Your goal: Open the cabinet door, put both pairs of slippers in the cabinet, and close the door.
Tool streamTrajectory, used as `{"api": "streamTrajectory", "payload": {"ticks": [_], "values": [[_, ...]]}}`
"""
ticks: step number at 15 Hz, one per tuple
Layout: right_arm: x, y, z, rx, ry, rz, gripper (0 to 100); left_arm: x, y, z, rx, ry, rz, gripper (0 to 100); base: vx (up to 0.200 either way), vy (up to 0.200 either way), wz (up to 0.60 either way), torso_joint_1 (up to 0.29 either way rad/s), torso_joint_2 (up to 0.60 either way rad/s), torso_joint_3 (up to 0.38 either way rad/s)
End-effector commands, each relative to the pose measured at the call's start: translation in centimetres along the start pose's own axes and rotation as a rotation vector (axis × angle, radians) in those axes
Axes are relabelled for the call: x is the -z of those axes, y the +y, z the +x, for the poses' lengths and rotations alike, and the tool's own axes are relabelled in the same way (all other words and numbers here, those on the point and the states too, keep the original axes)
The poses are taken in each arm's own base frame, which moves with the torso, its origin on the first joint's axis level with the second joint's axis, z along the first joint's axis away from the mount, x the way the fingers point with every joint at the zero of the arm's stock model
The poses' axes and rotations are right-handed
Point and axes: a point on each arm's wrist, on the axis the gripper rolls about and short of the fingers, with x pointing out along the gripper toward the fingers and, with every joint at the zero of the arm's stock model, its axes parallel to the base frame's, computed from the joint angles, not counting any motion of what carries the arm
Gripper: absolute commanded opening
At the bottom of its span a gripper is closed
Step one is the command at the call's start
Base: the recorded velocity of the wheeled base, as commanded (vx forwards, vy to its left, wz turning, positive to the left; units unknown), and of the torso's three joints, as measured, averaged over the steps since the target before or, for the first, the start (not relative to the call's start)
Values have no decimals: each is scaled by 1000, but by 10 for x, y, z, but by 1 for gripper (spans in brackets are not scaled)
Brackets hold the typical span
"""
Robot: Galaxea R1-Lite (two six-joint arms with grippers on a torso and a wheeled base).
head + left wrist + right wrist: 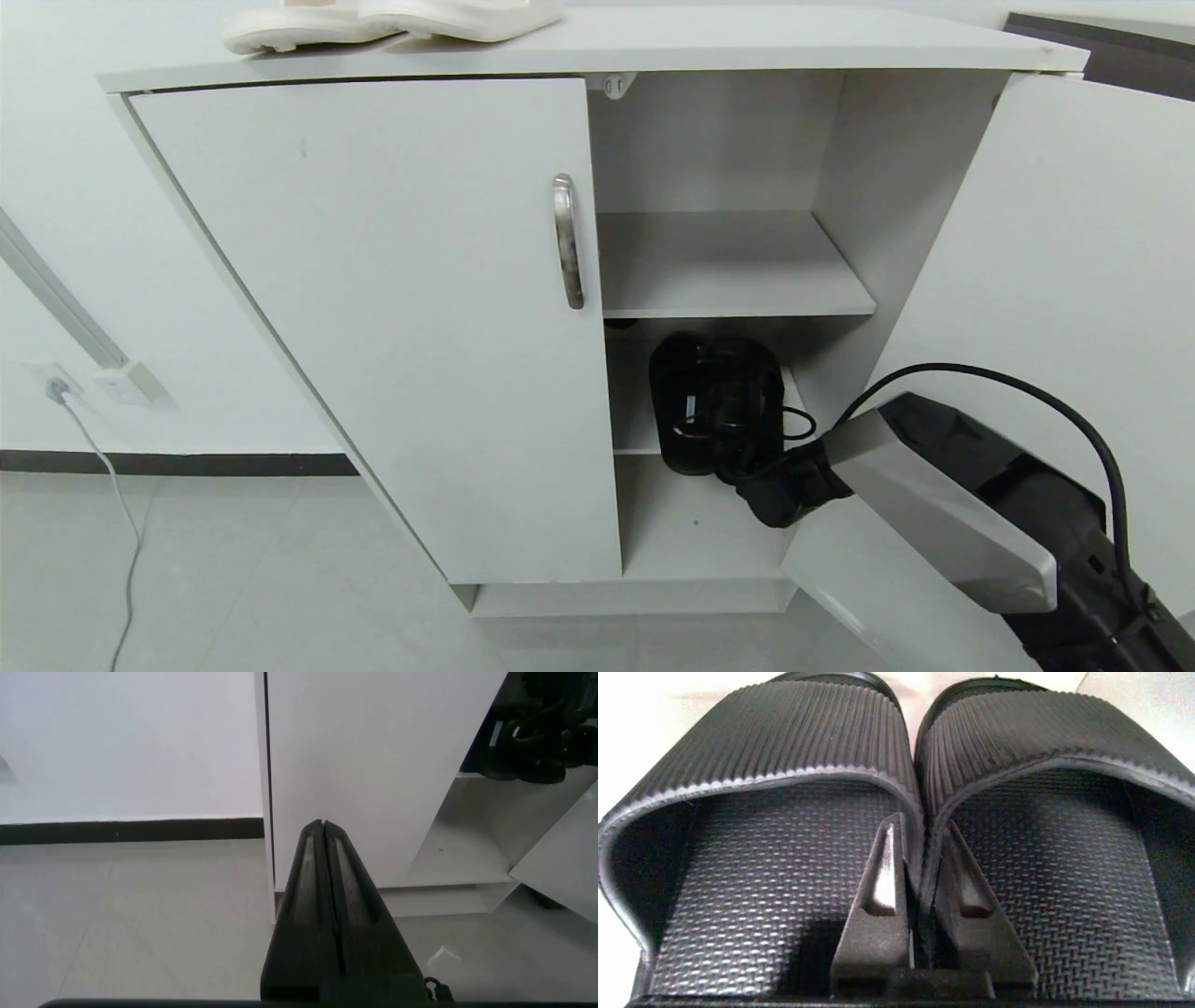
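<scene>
Two black slippers [717,403] are sitting centre-frame inside the cabinet [373,327], right gripper [921,831] pinching their inner walls together — two white slippers [392,23], upper left, are being cropped; left gripper [322,835] closed, empty.

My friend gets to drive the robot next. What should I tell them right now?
Right gripper: shut on the black slippers, inside the cabinet under the upper shelf.
Left gripper: shut, empty, low before the cabinet.
White slippers: on the cabinet top.
Done: right door open.
To do: release the black pair, put the white pair in, close the door.
</scene>
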Motion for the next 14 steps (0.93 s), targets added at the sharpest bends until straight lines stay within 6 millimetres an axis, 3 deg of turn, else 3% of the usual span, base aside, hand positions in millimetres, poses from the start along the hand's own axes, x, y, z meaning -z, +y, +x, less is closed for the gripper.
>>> {"api": "streamTrajectory", "payload": {"ticks": [1, 6, 7, 14], "values": [[4, -3, 10, 13, -11, -10, 0, 0, 0, 0, 0, 1, -1, 0, 0, 0, 0, 0, 0, 0], [7, -7, 23, 31, -23, -13, 0, 0, 0, 0, 0, 3, -1, 0, 0, 0, 0, 0, 0, 0], [8, -7, 24, 31, -19, -16, 100, 0, 0, 0, 0, 1, -1, 0, 0, 0, 0, 0, 0, 0], [6, -4, 14, 28, -7, -24, 100, 0, 0, 0, 0, 1, -1, 0, 0, 0, 0, 0, 0, 0]]}}
